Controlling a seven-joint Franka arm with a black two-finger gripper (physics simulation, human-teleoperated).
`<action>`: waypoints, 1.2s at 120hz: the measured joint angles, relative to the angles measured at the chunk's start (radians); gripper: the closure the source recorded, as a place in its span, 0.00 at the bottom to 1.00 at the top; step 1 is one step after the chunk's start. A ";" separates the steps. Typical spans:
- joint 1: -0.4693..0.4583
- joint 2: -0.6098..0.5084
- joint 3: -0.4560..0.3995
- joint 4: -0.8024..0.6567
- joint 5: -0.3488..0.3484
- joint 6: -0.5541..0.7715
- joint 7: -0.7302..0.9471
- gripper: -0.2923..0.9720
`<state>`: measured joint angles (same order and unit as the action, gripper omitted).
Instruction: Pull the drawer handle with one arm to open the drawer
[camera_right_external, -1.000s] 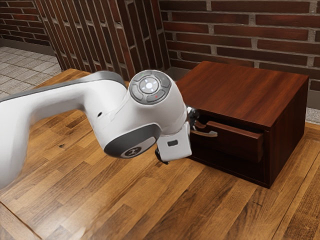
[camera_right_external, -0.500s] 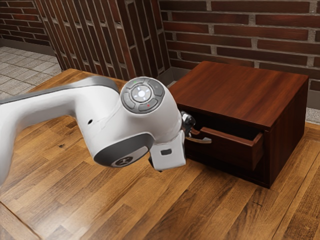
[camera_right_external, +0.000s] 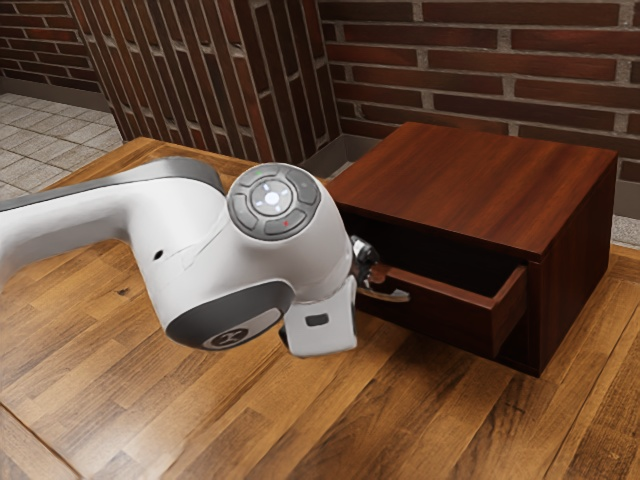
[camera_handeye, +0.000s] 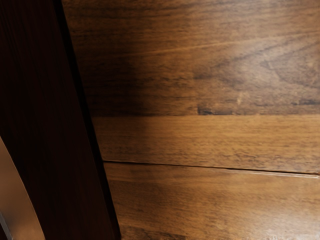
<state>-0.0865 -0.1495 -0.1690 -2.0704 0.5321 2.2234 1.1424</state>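
my arm (camera_right_external: 120, 215) comes in from the exterior view's left and ends right in front of the drawer (camera_right_external: 440, 305). my gripper (camera_right_external: 368, 268) is at the handle (camera_right_external: 388, 293), at the end of it nearer the arm (the arm's fat white end hides most of it), so i cannot tell if it is open or closed on the handle. the drawer sticks part of the way out of the dark red cabinet (camera_right_external: 480, 180), with a dark gap showing behind its front. the cabinet stands on the wood table (camera_right_external: 300, 420), near a brick wall (camera_right_external: 480, 50). in the wrist view the dark drawer is close beside the gripper, with a pale bit of the handle next to it and the table planks beyond.
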 joint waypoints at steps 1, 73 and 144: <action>0.000 0.000 0.000 0.000 0.000 -0.002 0.001 0.23; 0.010 -0.133 -0.044 -0.111 -0.021 -0.087 0.045 0.24; 0.106 -0.236 -0.159 -0.169 -0.080 -0.119 0.072 0.24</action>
<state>0.0198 -0.3853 -0.3282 -2.2393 0.4522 2.1041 1.2147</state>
